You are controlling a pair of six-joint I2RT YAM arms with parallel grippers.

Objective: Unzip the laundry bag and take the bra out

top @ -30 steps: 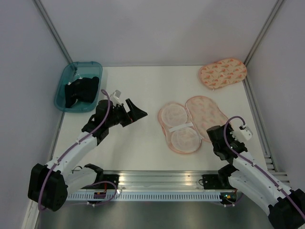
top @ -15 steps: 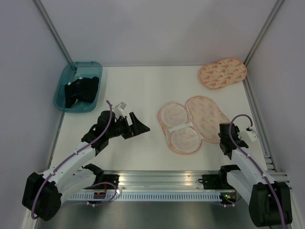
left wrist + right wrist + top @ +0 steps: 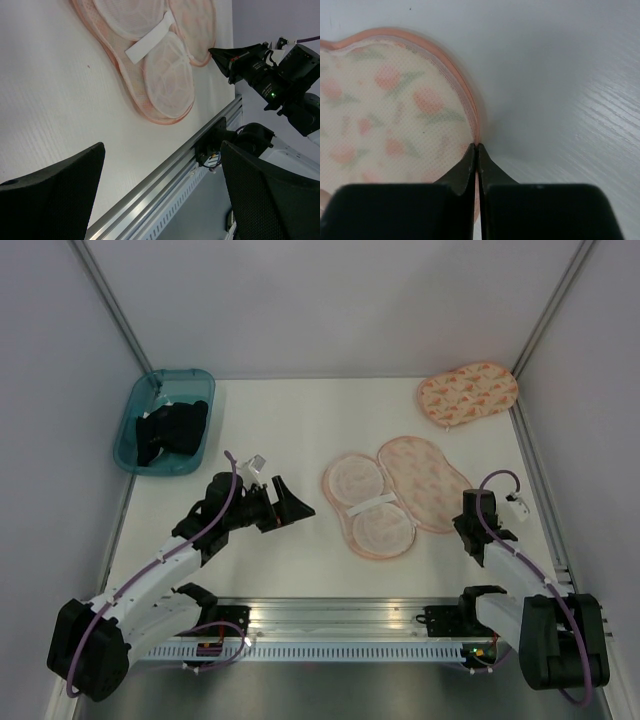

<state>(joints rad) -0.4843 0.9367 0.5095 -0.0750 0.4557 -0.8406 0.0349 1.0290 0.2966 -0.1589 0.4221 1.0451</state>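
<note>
White table | laundry bag splayed open, mesh lining up | right end effector pinching rim | left end effector open

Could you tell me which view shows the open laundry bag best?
The top external view: the whole open laundry bag, both halves visible. The left wrist view shows it obliquely, cropped at the top. The right wrist view shows only one printed lobe, with the right gripper shut at its rim.

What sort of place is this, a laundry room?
Most likely a robot test cell, not a laundry room: a left arm and right arm bolted to a metal rail at the edge of a white table, boxed in by plain grey walls, with an opened laundry bag laid out.
</note>
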